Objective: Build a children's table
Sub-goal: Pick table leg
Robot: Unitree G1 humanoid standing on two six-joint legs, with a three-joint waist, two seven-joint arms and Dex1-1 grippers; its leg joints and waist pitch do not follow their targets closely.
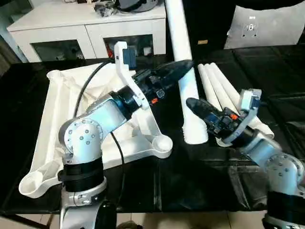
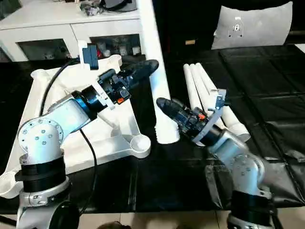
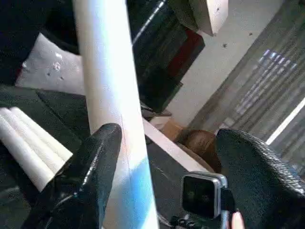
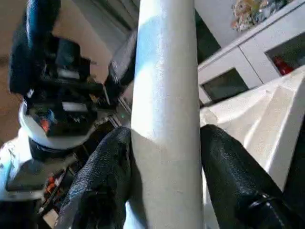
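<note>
One leg (image 1: 183, 62) was held upright above the dark worktop (image 1: 200, 181) by the right claw (image 4: 164, 171), ready for a socket of the upturned tabletop (image 1: 57, 109); the left claw (image 3: 162, 176) was spread wide beside it

One white leg (image 1: 183, 57) upright beside upturned tabletop (image 1: 57, 119).
</note>
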